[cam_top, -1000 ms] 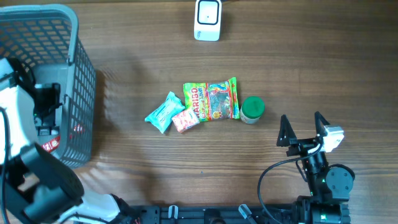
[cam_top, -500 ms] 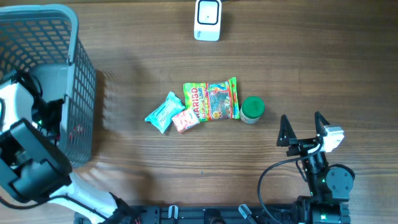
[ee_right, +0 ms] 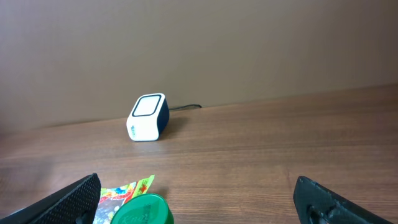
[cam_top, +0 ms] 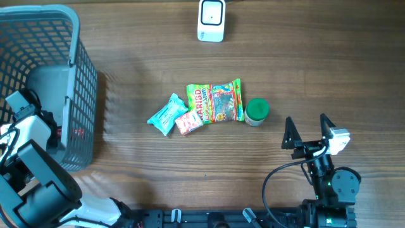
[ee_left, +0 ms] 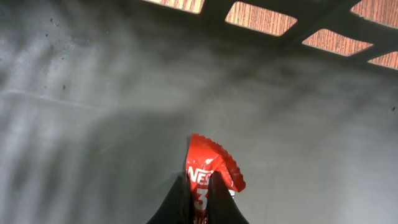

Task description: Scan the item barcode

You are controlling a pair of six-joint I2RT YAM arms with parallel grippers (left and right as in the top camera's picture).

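Left fingers (ee_left: 176, 205) pinch red sachet (ee_left: 214, 167); only wrist view shows grip.

Left gripper (ee_left: 199, 190) is clamped tight (its arm at far left), right gripper (cam_top: 306, 121) spread wide.

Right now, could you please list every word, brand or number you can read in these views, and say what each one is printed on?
"HARIBO": on the gummy bag.
"NES" and "3": on the red sachet; the rest is hidden by the left gripper.
Teal packet and pink packet: print too small to read.
Scanner: no readable text.
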